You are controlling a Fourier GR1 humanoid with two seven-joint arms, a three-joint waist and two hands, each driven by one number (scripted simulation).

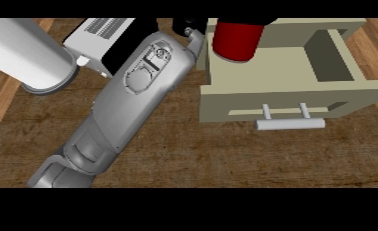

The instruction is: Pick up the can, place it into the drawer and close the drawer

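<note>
Counter: brown wood-grain top (221,160) fills the head view; paler planks at the left edge
Hand: black hand (189,26) at the upper middle, on a long grey forearm (125,100) rising from lower left; mostly hidden, so finger state cannot be told, nor which arm it is
Can: red can (238,41), just right of the hand, over the drawer's back
Drawer: beige drawer (284,75) pulled open; grey bar handle (290,123) in front
Left side: white cylinder (33,55); white-and-black box (100,37) beside it

We see one long grey arm (133,105), shiny and smooth like metal. It has round, bumpy parts near the bottom. On its top side is an oval panel with small dark marks. At its tip we see a bit of the black hand (190,26).
</note>
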